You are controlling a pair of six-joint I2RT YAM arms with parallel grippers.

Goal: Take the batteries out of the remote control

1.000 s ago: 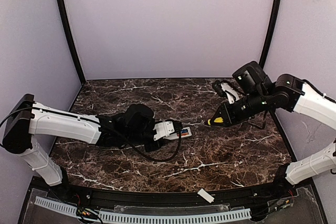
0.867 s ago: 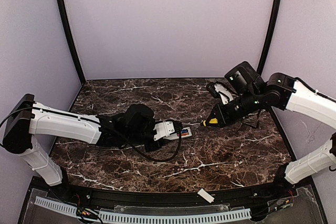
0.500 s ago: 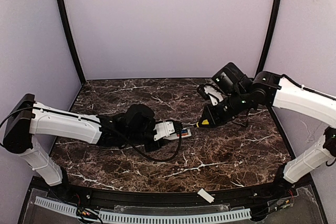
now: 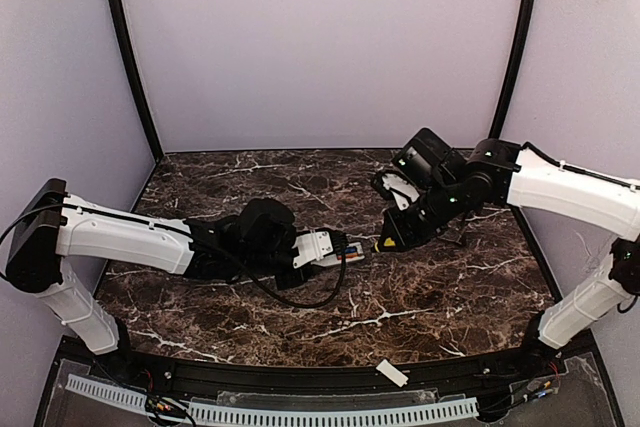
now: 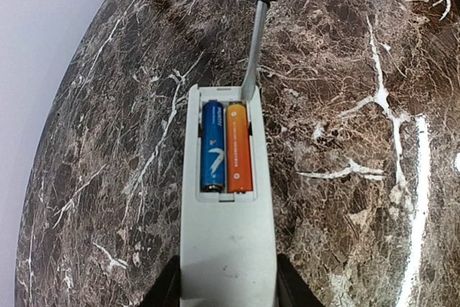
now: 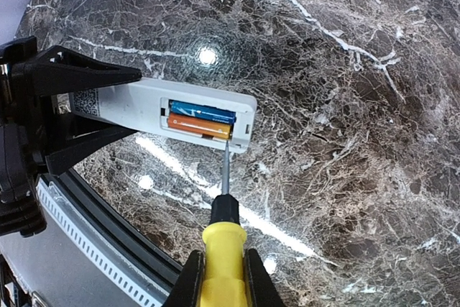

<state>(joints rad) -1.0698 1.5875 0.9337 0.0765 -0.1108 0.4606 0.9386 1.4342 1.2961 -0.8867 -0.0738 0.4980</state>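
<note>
Currently the left claw (image 5: 226, 287) clamps the remote control (image 5: 226, 246); the right claw (image 6: 223, 285) clamps the screwdriver (image 6: 223, 246), tip at the batteries (image 5: 238, 149)' right end.

From my side the bench (image 4: 430, 297) is a dark brown marble-patterned slab with white veins and bright glints on its glossy top, and a small white plate (image 4: 391, 374) lies flat on the black strip (image 4: 280, 379) along its near edge.
</note>
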